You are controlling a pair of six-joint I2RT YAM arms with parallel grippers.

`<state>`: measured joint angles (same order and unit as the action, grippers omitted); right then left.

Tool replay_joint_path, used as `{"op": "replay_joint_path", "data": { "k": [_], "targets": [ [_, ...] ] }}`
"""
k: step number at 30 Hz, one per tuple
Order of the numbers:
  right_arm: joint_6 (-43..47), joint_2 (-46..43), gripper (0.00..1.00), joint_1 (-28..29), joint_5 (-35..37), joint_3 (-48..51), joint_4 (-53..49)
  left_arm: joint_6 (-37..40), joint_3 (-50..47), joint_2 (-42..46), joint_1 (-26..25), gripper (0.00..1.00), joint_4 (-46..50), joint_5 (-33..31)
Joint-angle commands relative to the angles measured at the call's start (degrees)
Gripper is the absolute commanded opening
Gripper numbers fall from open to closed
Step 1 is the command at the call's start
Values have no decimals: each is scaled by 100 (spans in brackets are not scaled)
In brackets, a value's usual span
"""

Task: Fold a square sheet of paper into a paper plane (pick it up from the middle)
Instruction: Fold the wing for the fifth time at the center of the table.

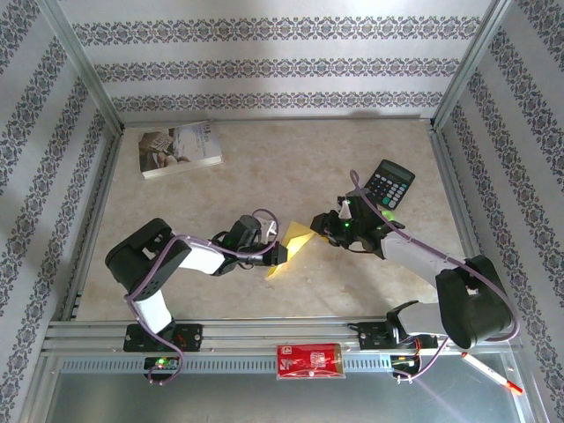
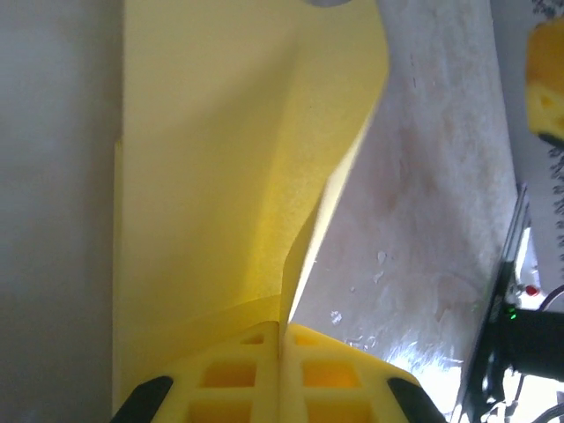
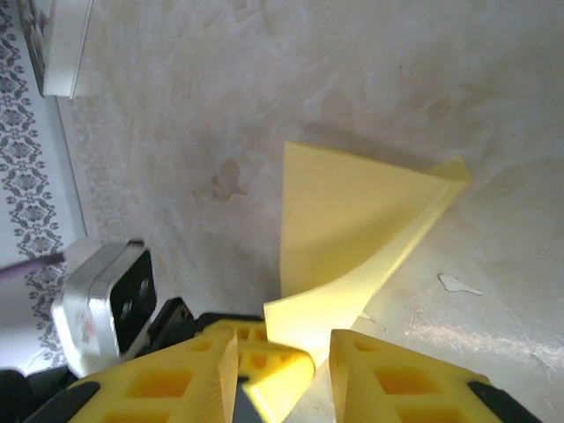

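Left fingers [image 2: 231,381] clamp one yellow sheet [image 2: 229,176]; right fingers [image 3: 405,381] straddle it, apart.

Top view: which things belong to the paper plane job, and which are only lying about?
For the job: paper, left gripper, right gripper.
Lying about: book, calculator, red packet, pen.

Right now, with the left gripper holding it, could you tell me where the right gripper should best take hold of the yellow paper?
Take the curled corner of the square sheet of paper nearest the right gripper, coming from the right arm's side. That corner lifts off the table and lies between its parted fingers, opposite the pinch of the left gripper.
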<state>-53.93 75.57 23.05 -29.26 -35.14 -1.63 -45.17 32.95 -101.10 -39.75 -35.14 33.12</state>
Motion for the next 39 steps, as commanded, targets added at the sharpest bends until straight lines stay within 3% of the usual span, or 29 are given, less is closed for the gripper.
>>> {"op": "replay_joint_path", "data": {
  "k": [1, 9, 19, 39],
  "targets": [
    [333, 7, 32, 196, 3, -201, -169, -837, -108, -251, 153, 0, -1035, 546],
    [423, 194, 29, 376, 13, -317, -171, -1451, -128, -377, 239, 0, -1428, 608],
    [812, 253, 28, 417, -41, -457, -395, -2238, -179, -322, 144, 0, -1641, 216],
    [1150, 1408, 18, 960, 11, -1161, -77, -3618, -737, -690, 55, 0, -2723, -320]
  ]
}}
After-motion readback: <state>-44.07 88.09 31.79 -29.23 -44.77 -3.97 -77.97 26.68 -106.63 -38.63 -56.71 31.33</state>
